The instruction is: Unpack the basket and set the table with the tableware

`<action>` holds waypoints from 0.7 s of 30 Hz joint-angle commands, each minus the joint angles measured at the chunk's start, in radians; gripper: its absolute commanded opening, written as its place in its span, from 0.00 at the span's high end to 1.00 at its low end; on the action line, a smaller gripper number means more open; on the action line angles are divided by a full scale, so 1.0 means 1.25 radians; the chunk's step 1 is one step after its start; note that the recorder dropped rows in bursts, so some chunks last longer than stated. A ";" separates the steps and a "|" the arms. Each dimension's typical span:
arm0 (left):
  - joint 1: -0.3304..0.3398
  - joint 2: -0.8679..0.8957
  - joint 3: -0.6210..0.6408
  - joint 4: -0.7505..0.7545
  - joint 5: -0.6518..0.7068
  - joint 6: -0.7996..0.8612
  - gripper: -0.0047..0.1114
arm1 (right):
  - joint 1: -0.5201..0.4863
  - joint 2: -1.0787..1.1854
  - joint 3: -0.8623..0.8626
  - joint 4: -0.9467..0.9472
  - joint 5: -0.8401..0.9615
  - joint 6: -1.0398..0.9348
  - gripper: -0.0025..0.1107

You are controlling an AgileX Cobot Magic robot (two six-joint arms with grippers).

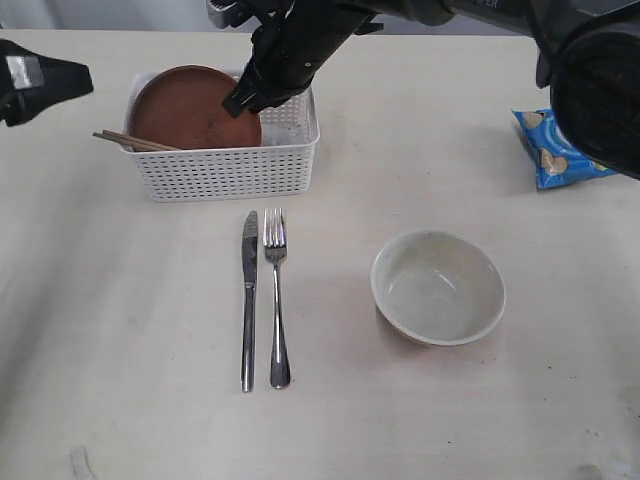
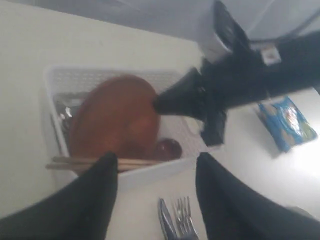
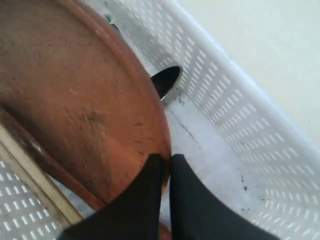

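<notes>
The white basket [image 1: 230, 172] stands at the back left of the table [image 1: 120, 330]. A reddish-brown plate [image 1: 180, 105] leans tilted inside it, with chopsticks [image 1: 135, 141] sticking out over its left rim. My right gripper [image 1: 240, 103] reaches into the basket and is shut on the plate's rim [image 3: 155, 125], one finger on each face. A wooden spoon [image 2: 169, 148] lies beside the plate. My left gripper [image 2: 157, 160] hangs open and empty above the table, to the left of the basket. Knife [image 1: 248, 300], fork [image 1: 276, 300] and cream bowl [image 1: 438, 288] rest on the table.
A blue chip bag [image 1: 555, 150] lies at the right edge of the table. The basket's lattice wall [image 3: 240, 115] stands close beside the right gripper. The knife and fork lie side by side just in front of the basket.
</notes>
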 commanded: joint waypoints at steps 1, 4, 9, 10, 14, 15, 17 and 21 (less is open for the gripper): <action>0.000 0.134 -0.075 -0.049 0.073 0.038 0.55 | 0.001 -0.001 -0.006 0.012 0.019 0.006 0.98; 0.000 0.268 -0.167 -0.003 0.176 0.042 0.55 | 0.001 -0.001 -0.006 0.012 0.029 0.006 0.98; 0.000 0.435 -0.310 0.097 0.252 0.184 0.55 | 0.001 -0.001 -0.006 0.012 0.029 0.006 0.98; 0.000 0.454 -0.330 0.113 0.256 0.215 0.55 | 0.001 -0.001 -0.006 0.012 0.029 0.006 0.98; 0.000 0.502 -0.353 0.105 0.239 0.373 0.55 | 0.001 -0.001 -0.006 0.012 0.029 0.006 0.98; 0.000 0.514 -0.353 0.095 0.239 0.423 0.55 | 0.001 -0.001 -0.006 0.012 0.029 0.006 0.98; 0.000 0.542 -0.353 0.069 0.236 0.486 0.55 | 0.001 -0.001 -0.006 0.012 0.029 0.006 0.98; 0.000 0.598 -0.353 -0.019 0.215 0.551 0.55 | 0.001 -0.001 -0.006 0.012 0.029 0.004 0.98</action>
